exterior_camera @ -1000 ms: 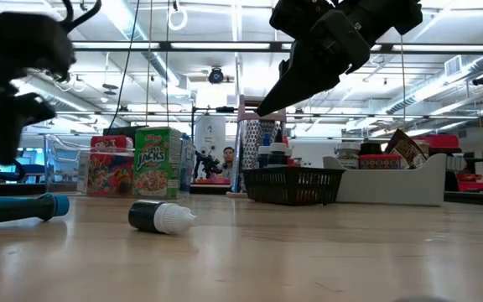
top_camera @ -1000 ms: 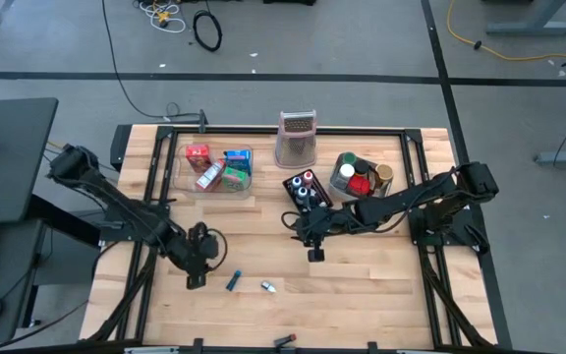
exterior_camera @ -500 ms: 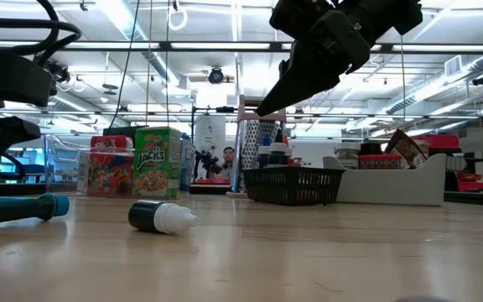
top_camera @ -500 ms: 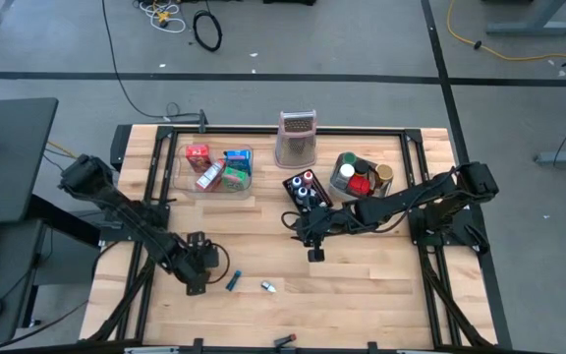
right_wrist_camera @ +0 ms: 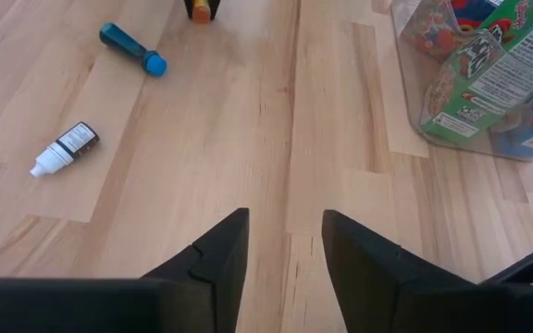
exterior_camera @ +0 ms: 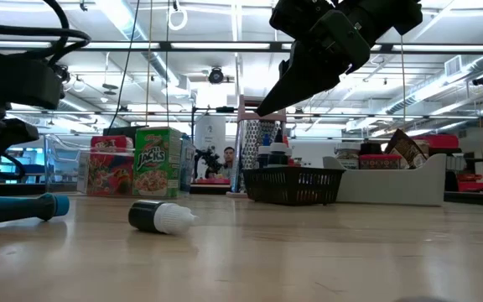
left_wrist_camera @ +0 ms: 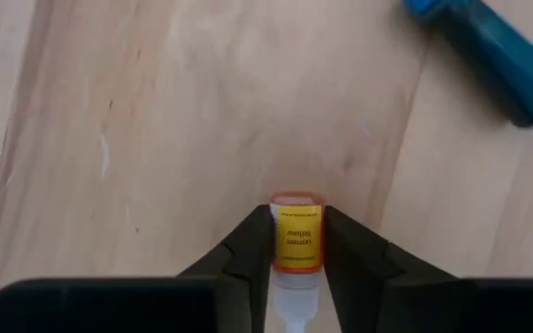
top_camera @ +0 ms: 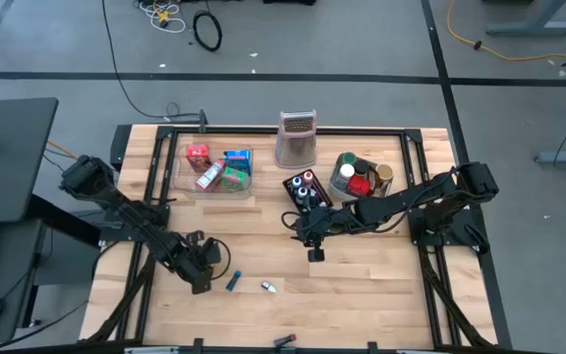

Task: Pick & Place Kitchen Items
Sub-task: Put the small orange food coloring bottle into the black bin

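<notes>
Toward the front-left of the pale wooden bench (top_camera: 263, 236), to the left of the black mesh basket (top_camera: 304, 190), the left gripper (left_wrist_camera: 297, 242) sits low over the boards, its two dark fingers (left_wrist_camera: 253, 245) pressed against the sides of a small yellow-labelled vial with an orange-red base (left_wrist_camera: 297, 233). Just to that gripper's right a slim blue tube (top_camera: 232, 281) lies flat on the bench, and a little farther right lies a small dropper bottle with a dark label and white tip (top_camera: 268, 287), apart from the tube.

Behind these, left of the mesh basket, a clear plastic tray (top_camera: 248, 155) holds red, blue and green cereal-type packets (top_camera: 230, 172). A tall perforated metal stand (top_camera: 297, 139) rises just behind the basket, which carries several small bottles with coloured caps.

Just in front of the basket the right gripper (right_wrist_camera: 285, 242) hangs above bare boards, its fingers (right_wrist_camera: 222, 240) a moderate gap apart with nothing between them.

To the right of the basket a grey bin (top_camera: 345, 181) holds small green, red and tan cans (top_camera: 362, 177).
</notes>
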